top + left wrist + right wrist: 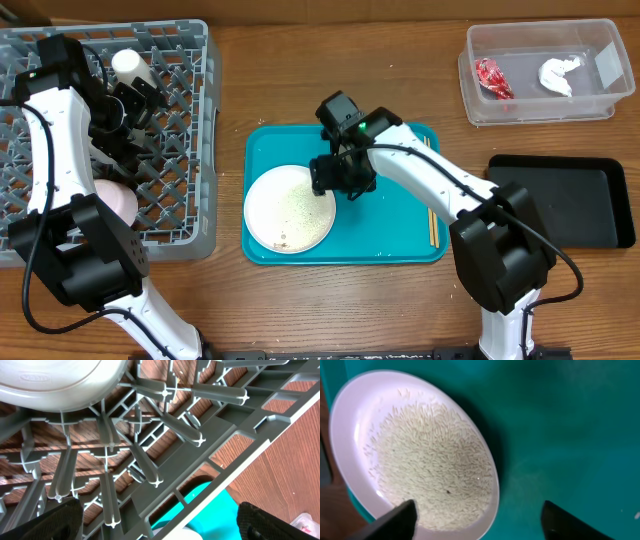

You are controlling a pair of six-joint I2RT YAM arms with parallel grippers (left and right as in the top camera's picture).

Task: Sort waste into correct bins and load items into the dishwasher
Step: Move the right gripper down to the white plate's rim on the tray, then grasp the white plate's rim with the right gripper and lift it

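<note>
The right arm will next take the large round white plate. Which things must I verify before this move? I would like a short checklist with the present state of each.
1. Right gripper open: ok.
2. Its fingers on either side of the rim of the large round white plate: ok in the wrist view; their height, cannot tell.
3. Plate free of loose white rice-like grains: not ok, many lie on it.
4. Shallow black rectangular tray free to receive: ok.
5. Thin wooden chopsticks apart from the plate: ok.
6. Left gripper empty, over the grey plastic dish rack: ok.
</note>
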